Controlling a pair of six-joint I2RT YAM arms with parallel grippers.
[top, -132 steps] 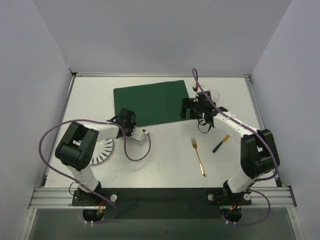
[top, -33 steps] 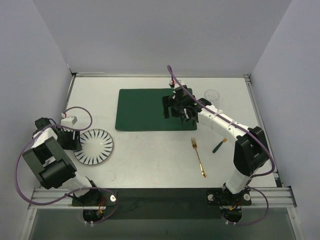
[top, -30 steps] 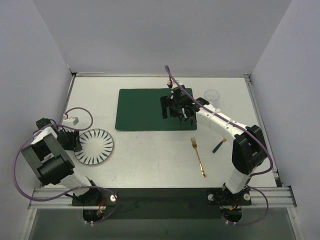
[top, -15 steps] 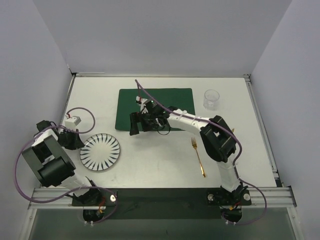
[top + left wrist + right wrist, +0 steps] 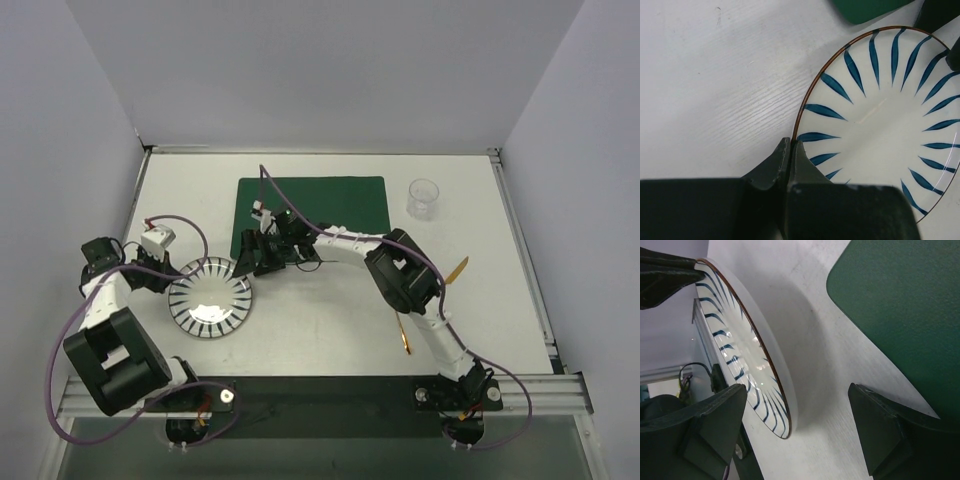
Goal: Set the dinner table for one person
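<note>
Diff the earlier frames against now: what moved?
The placemat was squared up early on. The left hand swung out left and now pinches the plate by its rim; the plate has slid right, toward the placemat. The right hand, open, swept left across the placemat to the plate's far edge. The glass and fork stayed put.

One table (image 5: pixel 480 330) carries one blue-striped white plate (image 5: pixel 210 300), one dark green placemat (image 5: pixel 320 200) and one clear glass (image 5: pixel 424 197). Two gold cutlery pieces show: one handle (image 5: pixel 405 343) near, one tip (image 5: pixel 458 269) at right. Two robot arms: one left arm (image 5: pixel 110 355), one right arm (image 5: pixel 345 243).
</note>
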